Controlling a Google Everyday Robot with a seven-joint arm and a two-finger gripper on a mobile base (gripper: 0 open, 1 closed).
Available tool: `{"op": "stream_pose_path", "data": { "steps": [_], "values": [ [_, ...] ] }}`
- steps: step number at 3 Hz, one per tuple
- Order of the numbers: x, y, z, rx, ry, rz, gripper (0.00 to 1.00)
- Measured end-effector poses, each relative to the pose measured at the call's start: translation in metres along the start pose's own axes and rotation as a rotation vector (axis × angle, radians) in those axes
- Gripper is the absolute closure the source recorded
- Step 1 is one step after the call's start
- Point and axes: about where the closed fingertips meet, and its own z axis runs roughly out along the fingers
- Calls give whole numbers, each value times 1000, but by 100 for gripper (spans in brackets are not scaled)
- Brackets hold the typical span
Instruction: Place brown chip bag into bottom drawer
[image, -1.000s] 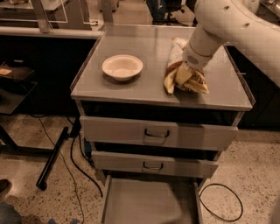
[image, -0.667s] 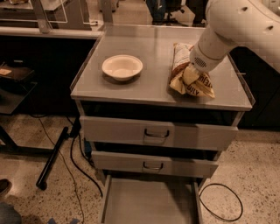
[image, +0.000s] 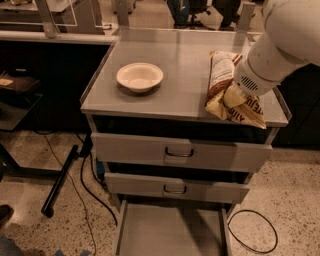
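The brown chip bag (image: 220, 75) is held up lengthwise above the right of the cabinet top (image: 175, 50), and its yellow lettered end reaches over the front edge. My gripper (image: 234, 94) comes in from the upper right at the end of the white arm. It is shut on the bag's front half, and the wrist hides the fingers. The bottom drawer (image: 170, 232) is pulled open below, a shallow grey tray with a bare floor.
An off-white bowl (image: 140, 76) sits at the left of the cabinet top. The two upper drawers (image: 180, 152) are shut, with handles. A black cable loop (image: 252, 232) lies on the floor to the right, and a black stand leg (image: 60, 180) to the left.
My gripper has carried the bag to the right and toward the front edge of the cabinet top. The bowl and the drawers have not moved.
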Motion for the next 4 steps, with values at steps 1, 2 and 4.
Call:
{"op": "stream_pose_path", "data": {
  "steps": [1,2,4],
  "values": [
    [0,0,0,0,0,0,100],
    [7,-1,-5,-15,-9,31,100],
    [52,56,-49,-98,-36,78,100]
  ]
}}
